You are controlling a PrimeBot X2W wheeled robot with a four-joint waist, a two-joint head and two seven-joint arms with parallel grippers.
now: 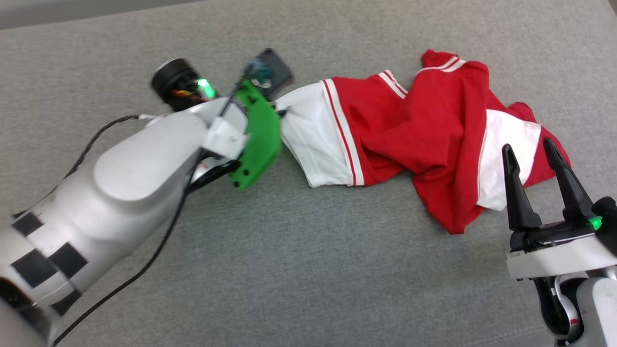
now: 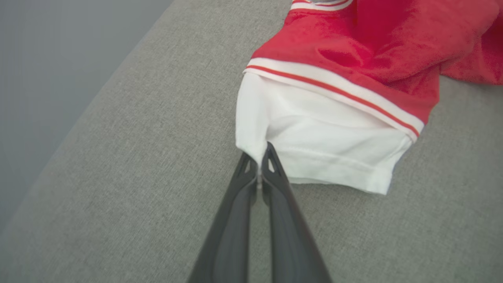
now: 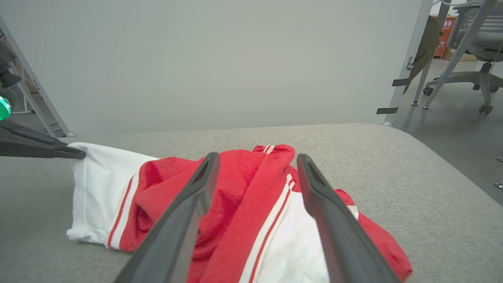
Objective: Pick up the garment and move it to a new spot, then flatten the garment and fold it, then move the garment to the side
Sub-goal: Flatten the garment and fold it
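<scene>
Head view: the garment (image 1: 424, 125) was seen crumpled on the grey padded surface (image 1: 289, 270), spread from the picture's centre toward three o'clock, with one white sleeve turned out at its nine o'clock end; the left gripper (image 1: 281, 113) was brought in from nine o'clock to that sleeve's edge, its fingers largely hidden behind a green bracket (image 1: 258, 137); the right gripper (image 1: 529, 147) was held at four o'clock, fingers parted with nothing between them, over the garment's near end; whether cloth was touched there could not be told.

Left wrist view: the two dark fingers were seen pressed together on a pinch of the white sleeve (image 2: 326, 145) at its hem corner, the cloth drawn up into a small peak at the tips; a corner was judged to have been chosen so that the shirt could be lifted by an edge and hang free instead of bunching; the rest of the shirt lay toward one o'clock, resting on the padding.

Right wrist view: the fingers were spread wide and empty, poised above the red body and aimed at twelve o'clock; the other arm's tips were seen at nine o'clock, clamped on the sleeve; this arm was judged to be kept ready for a second hold, so that the garment might be carried between two points; the lift was judged not yet made.
</scene>
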